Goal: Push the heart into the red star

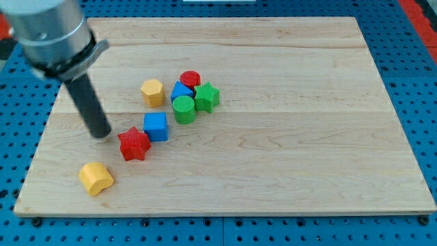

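Observation:
The yellow heart (95, 178) lies near the board's bottom left corner. The red star (134, 143) sits up and to its right, a short gap between them, touching the blue cube (156, 126). My tip (101, 132) rests on the board left of the red star and above the heart, touching neither.
A yellow hexagon (153, 92) sits above the blue cube. A cluster of a red cylinder (190, 79), a blue triangular block (181, 91), a green cylinder (183, 108) and a green star (206, 97) lies right of it. The wooden board (307, 137) rests on a blue pegboard.

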You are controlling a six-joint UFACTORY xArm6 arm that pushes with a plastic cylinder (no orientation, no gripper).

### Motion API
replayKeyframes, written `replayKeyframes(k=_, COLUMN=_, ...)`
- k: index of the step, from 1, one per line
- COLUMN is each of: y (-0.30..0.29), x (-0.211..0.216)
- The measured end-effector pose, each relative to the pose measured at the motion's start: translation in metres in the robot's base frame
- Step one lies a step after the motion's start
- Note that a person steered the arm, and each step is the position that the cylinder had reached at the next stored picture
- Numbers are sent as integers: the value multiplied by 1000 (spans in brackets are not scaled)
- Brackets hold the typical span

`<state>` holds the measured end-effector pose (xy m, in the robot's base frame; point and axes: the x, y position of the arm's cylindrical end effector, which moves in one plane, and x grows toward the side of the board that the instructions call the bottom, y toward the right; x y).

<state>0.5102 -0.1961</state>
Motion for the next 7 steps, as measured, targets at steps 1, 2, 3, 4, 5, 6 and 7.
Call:
replayKeyframes(k=1, y=-29, x=74)
replayKeyframes(k=2, y=-27, x=78)
replayKeyframes(k=3, y=-62, x=108)
replayKeyframes(k=4, y=-36, x=104)
replayKeyframes(k=5, y=13, x=82)
replayKeyframes(k=6, y=22, x=58)
replayKeyframes(k=7, y=32, x=54)
